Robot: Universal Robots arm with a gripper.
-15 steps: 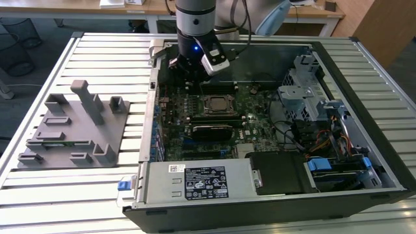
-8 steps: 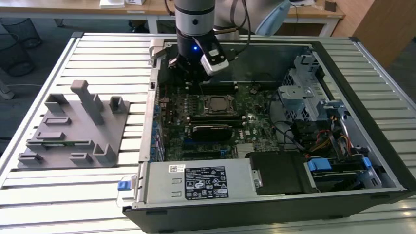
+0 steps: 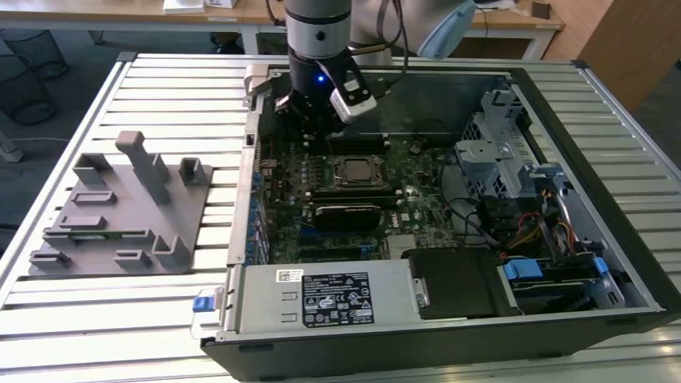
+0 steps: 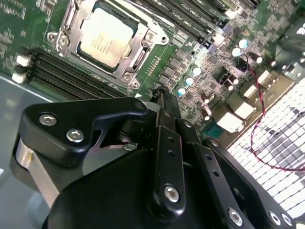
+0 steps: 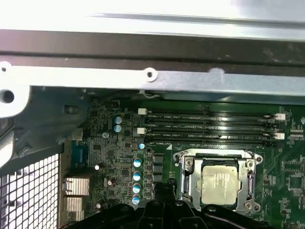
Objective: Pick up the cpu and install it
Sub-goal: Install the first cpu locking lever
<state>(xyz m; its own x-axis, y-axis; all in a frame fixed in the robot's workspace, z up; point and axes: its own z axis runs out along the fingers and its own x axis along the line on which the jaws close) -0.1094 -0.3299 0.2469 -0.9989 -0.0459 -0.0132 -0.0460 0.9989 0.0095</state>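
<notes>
Jaws (image 4: 159,98) pinched together, holding nothing, just short of cpu (image 4: 106,37) (seated already); thin, light, fragile: edge grip only.

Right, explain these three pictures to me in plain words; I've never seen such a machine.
The exterior view shows an open computer case lying on a slatted table. A robot arm reaches down into it; its claw hangs above the green motherboard. Two more cameras ride on the arm's wrist. Both wrist views show the cpu, a silvery square chip, already sitting in its socket, with dark memory slots beside it. The black shapes there are the claw's own parts. A grey parts holder sits at the exterior view's left.
</notes>
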